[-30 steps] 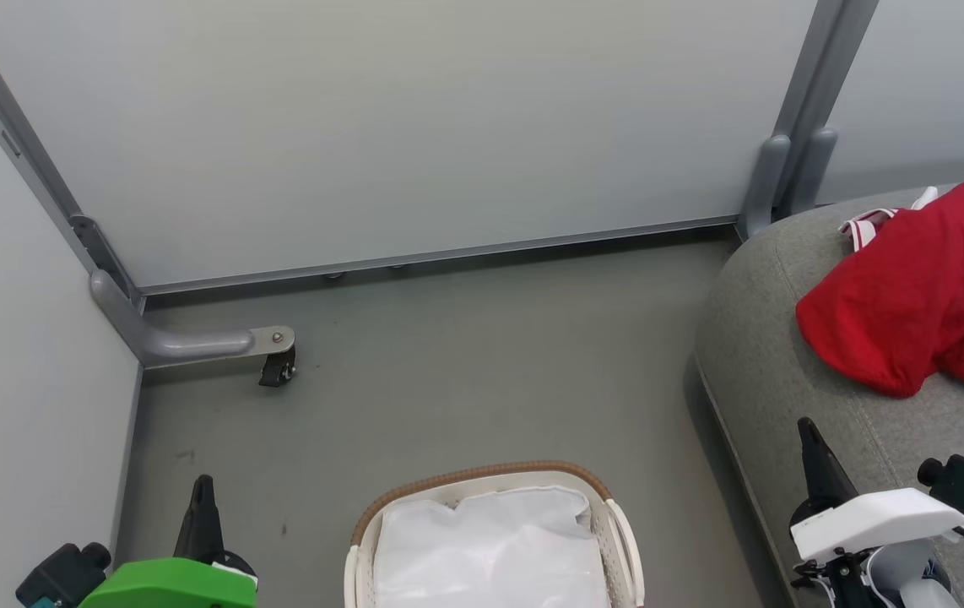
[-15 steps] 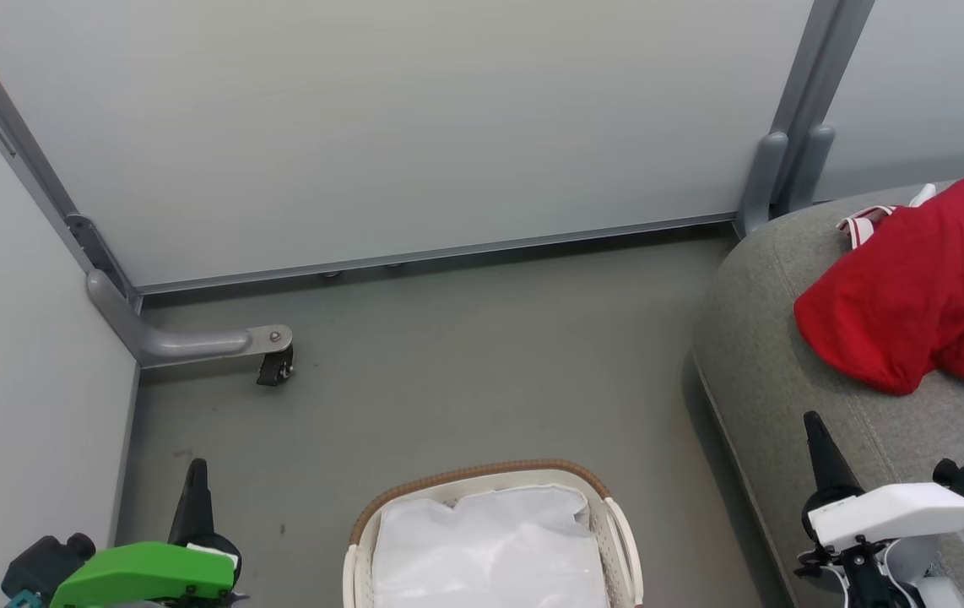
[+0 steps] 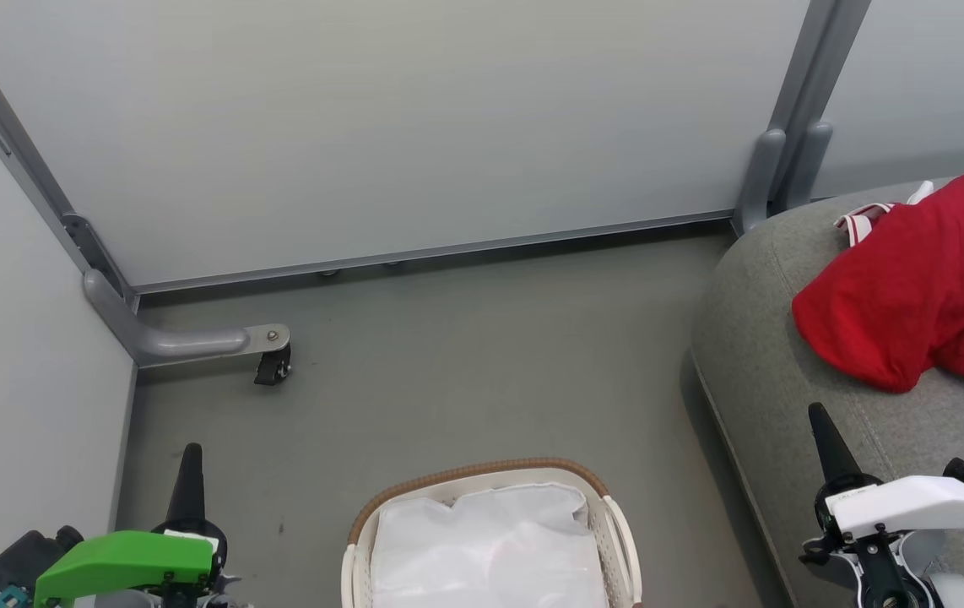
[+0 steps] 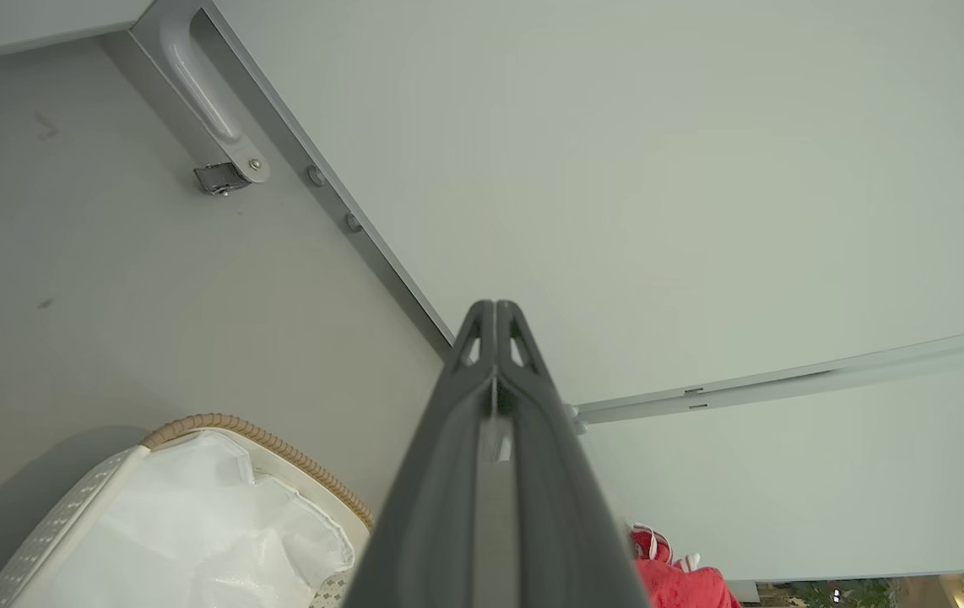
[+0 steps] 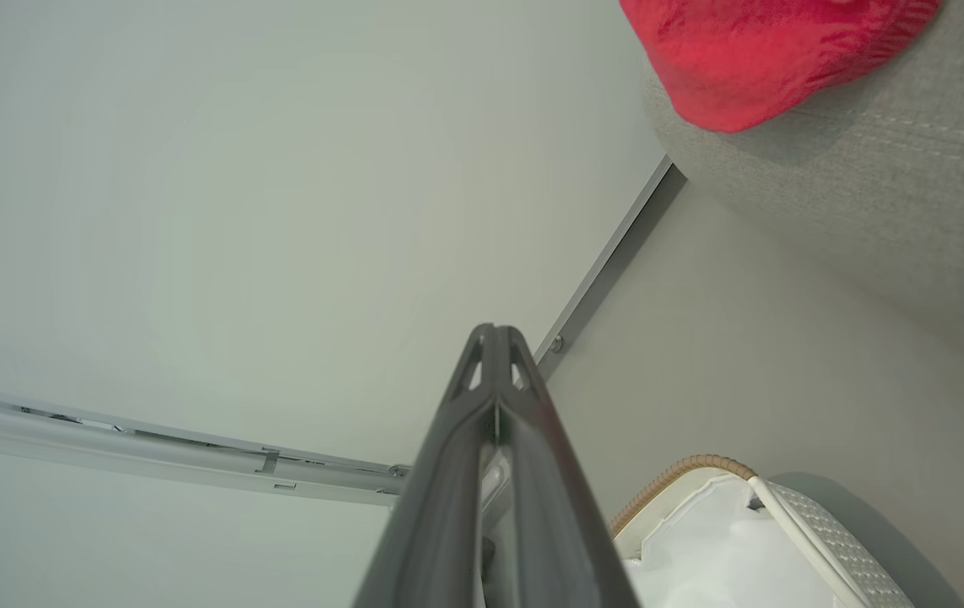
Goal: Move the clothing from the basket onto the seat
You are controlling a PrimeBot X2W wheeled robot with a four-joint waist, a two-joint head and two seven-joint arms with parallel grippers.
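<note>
Soft matt red fabric clothing (image 3: pixel 896 295), coarse grey woven upholstery on the seat (image 3: pixel 752 363), perforated white plastic basket (image 3: pixel 622 540) with a brown woven rim (image 3: pixel 482 469), thin crinkled white cloth liner (image 3: pixel 490 553), smooth matt grey floor (image 3: pixel 465 355), satin metal caster bracket (image 3: pixel 195 342)

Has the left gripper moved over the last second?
Yes. The left gripper has edged up the head view toward the caster and slightly left, away from the basket, which has barely shifted in the picture.
</note>
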